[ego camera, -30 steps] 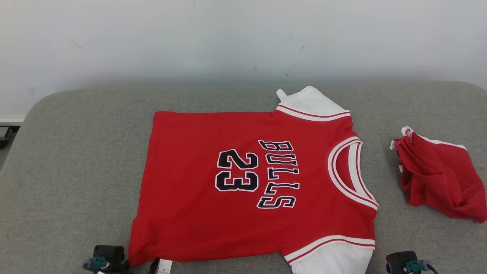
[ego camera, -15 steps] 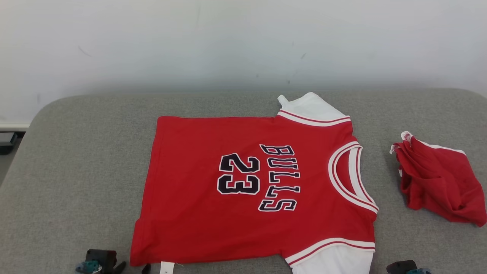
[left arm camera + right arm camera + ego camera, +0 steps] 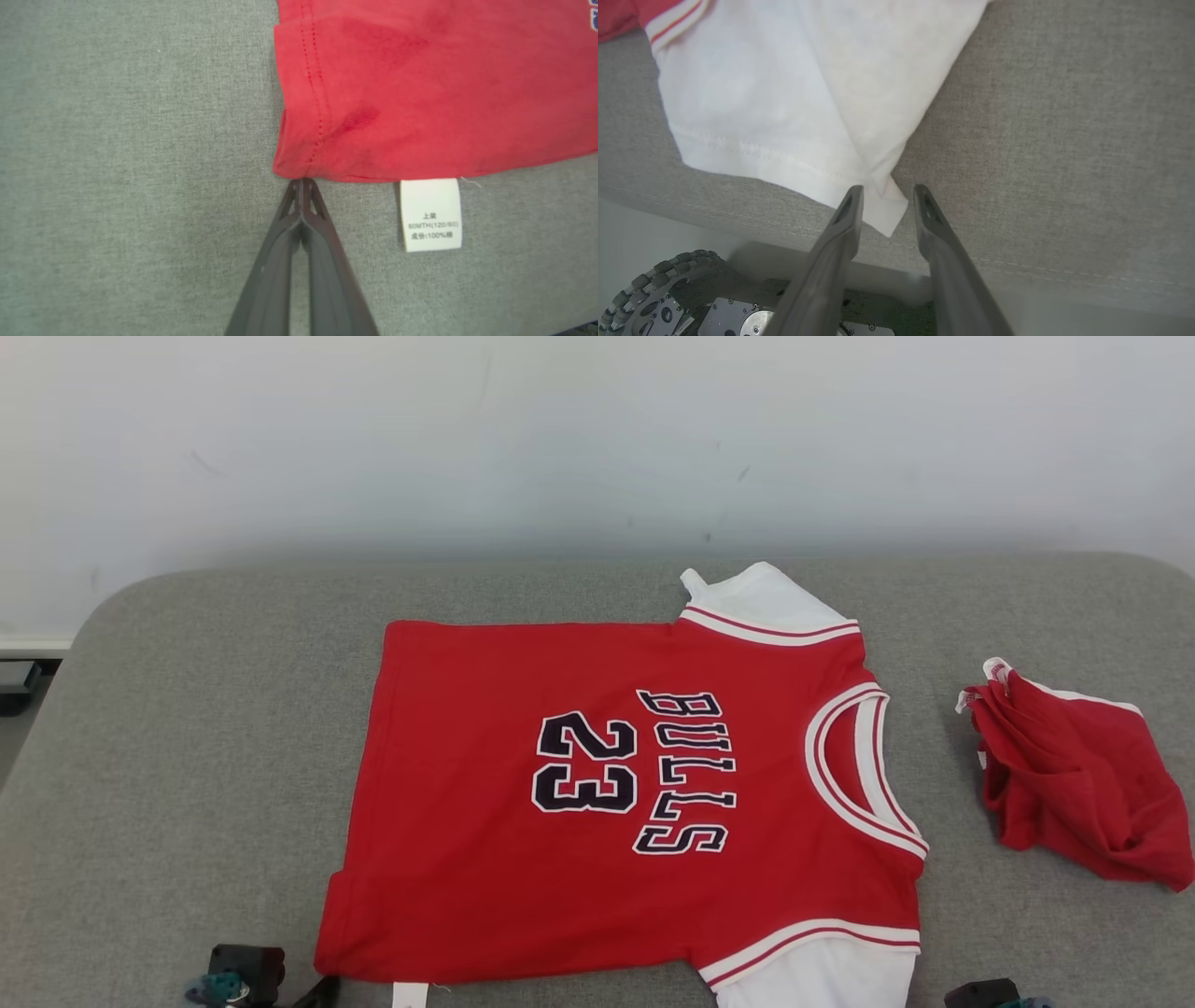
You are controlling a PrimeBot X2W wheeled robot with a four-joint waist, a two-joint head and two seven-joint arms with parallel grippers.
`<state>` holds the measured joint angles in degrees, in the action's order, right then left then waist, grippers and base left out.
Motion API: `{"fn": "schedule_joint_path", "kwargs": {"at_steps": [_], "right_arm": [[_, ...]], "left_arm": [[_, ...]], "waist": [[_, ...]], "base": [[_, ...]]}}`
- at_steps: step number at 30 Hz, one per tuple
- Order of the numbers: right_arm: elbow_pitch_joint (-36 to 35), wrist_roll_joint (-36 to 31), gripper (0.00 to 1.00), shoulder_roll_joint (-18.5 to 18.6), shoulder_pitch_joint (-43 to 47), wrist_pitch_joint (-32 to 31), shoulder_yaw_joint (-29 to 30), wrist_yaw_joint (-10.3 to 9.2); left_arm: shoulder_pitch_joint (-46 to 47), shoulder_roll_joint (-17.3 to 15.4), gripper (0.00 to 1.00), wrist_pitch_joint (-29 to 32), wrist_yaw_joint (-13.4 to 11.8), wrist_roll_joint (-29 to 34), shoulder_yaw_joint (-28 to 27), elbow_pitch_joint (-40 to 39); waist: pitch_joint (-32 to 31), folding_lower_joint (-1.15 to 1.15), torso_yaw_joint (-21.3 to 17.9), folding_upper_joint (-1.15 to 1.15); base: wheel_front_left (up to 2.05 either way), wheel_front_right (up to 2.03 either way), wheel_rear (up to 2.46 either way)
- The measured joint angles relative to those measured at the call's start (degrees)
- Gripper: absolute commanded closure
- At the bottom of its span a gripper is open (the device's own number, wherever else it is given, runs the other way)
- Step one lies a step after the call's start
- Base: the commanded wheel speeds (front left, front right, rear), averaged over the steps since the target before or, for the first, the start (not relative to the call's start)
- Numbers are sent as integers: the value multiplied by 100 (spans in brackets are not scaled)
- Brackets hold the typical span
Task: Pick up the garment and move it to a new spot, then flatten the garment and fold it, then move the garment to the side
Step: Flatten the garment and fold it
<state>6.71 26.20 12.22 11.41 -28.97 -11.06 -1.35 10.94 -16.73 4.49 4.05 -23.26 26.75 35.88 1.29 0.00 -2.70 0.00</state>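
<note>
Left gripper (image 3: 302, 182), bottom centre of its wrist view, pinched shut, tips against the hem corner of the red garment (image 3: 597, 803), white label (image 3: 430, 214) beside; cloth caught or not, impossible to tell. Garment spread flat mid-frame on grey cushion (image 3: 187, 756). Right gripper (image 3: 888, 189) part-open astride white sleeve (image 3: 784, 93) corner. Far right, crumpled red cloth (image 3: 1083, 793).

Garment (image 3: 607, 784) on the cushion (image 3: 187, 728); crumpled cloth (image 3: 1074, 784) well apart to its right
</note>
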Motion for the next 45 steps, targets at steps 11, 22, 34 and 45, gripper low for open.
{"fn": "schedule_joint_path", "kwargs": {"at_steps": [11, 22, 34, 45], "right_arm": [[-146, 111, 25, 24, 8, -137, -26, 59], [-182, 152, 28, 29, 10, -231, -23, 57], [-263, 153, 31, 32, 10, -288, -36, 40], [-352, 242, 34, 63, 50, -389, -62, 88]], "left_arm": [[50, 12, 0, -49, -169, 83, 14, -116], [113, -199, 3, -109, 26, 98, 116, -318], [110, -220, 14, -98, 103, 70, 146, -264], [110, -212, 100, -31, 109, 37, 180, -253]], "waist": [[102, 1, 47, 0], [66, 0, 84, 0], [77, 0, 65, 0], [111, 0, 59, 0]], "base": [[0, 0, 0], [0, 0, 0], [0, 0, 0], [0, 0, 0]]}}
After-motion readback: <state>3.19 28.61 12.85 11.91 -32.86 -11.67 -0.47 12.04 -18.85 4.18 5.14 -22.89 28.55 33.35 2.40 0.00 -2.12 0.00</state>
